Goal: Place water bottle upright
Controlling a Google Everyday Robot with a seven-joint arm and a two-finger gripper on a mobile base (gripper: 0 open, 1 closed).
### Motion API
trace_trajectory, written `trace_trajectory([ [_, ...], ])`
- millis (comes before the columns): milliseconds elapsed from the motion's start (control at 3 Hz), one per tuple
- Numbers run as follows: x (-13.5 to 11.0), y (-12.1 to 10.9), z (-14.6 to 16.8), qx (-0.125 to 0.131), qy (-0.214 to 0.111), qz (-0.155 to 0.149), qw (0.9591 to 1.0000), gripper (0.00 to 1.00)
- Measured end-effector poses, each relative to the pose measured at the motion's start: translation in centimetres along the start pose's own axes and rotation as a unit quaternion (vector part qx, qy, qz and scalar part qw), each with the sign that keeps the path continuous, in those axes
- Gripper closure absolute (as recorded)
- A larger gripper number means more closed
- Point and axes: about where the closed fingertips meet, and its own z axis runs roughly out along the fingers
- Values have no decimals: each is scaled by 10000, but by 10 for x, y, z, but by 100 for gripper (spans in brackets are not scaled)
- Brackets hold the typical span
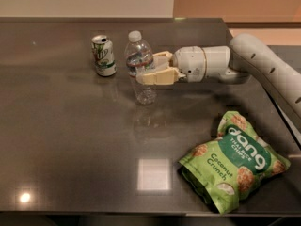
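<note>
Gripper [147, 68]: upper centre of frame, reaching in from the right, fingers clamped on the water bottle [138, 48] at mid-height.
Water bottle: on the table [70, 140], long axis vertical, cap up, just right of the soda can [103, 55].
Next move: likely letting go.

A: What is hidden at the gripper [145, 68], over the back of the table [70, 140]?
B: One of its fingers [162, 56] has its tip behind the water bottle [143, 91]; the other crosses the bottle's label.
A: Anything cut off?
B: The arm [268, 67], at the right edge. The can's [104, 55] lettering is too blurred to read.
</note>
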Motion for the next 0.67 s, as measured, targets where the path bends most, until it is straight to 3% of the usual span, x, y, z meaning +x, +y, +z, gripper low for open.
trace_trajectory([
  [333, 3, 0, 0, -72, -131, -53, 9999, 100],
  [667, 3, 0, 0, -128, -258, -95, 9995, 90],
])
